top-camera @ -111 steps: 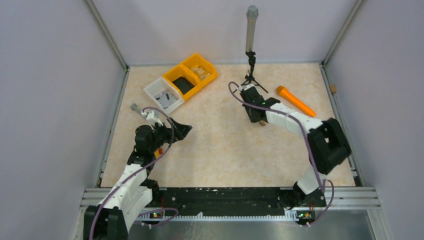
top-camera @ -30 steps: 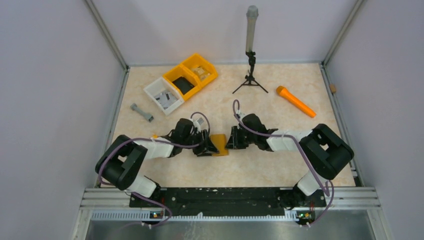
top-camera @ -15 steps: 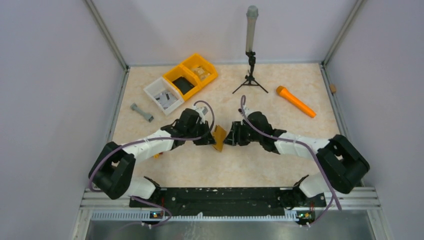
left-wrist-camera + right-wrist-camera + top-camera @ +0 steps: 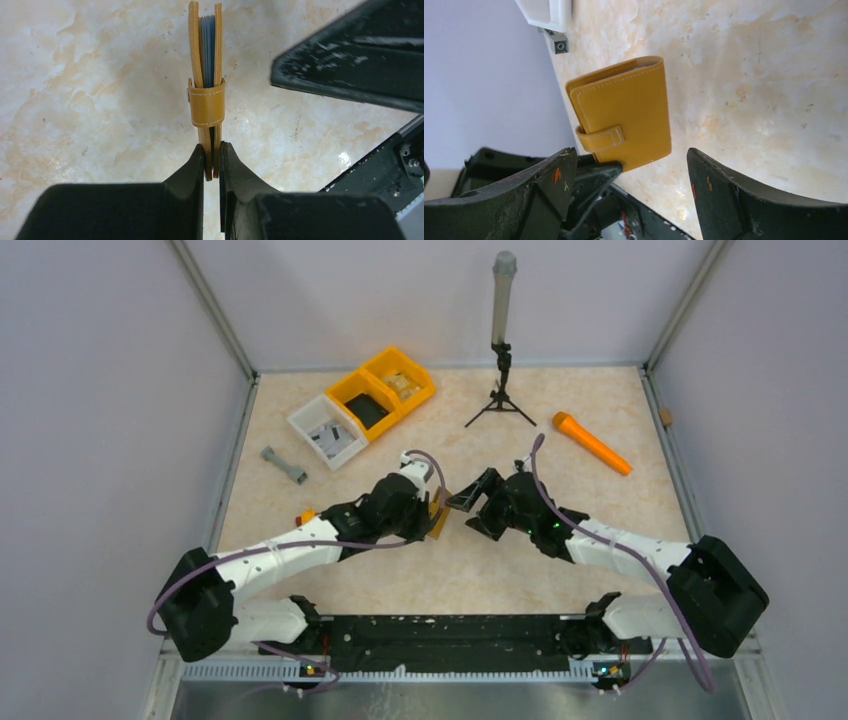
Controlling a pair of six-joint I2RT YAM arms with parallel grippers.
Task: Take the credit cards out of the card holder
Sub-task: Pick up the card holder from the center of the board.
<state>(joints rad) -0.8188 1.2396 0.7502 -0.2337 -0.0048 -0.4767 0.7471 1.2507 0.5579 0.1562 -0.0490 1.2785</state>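
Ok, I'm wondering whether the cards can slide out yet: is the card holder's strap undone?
No: the strap wraps across both covers of the card holder, holding it closed around the credit cards.

at the back left of your marbled table point(image 4: 450, 575) you have two orange bins point(image 4: 412, 408) joined to a white bin point(image 4: 310, 443), with a grey dumbbell-shaped piece point(image 4: 284, 465) near it. a tripod stand point(image 4: 500, 400) and an orange stick point(image 4: 593, 443) sit farther right.

The card holder point(image 4: 624, 110) looks like smooth stitched leather, the table point(image 4: 75, 100) glossy marble.
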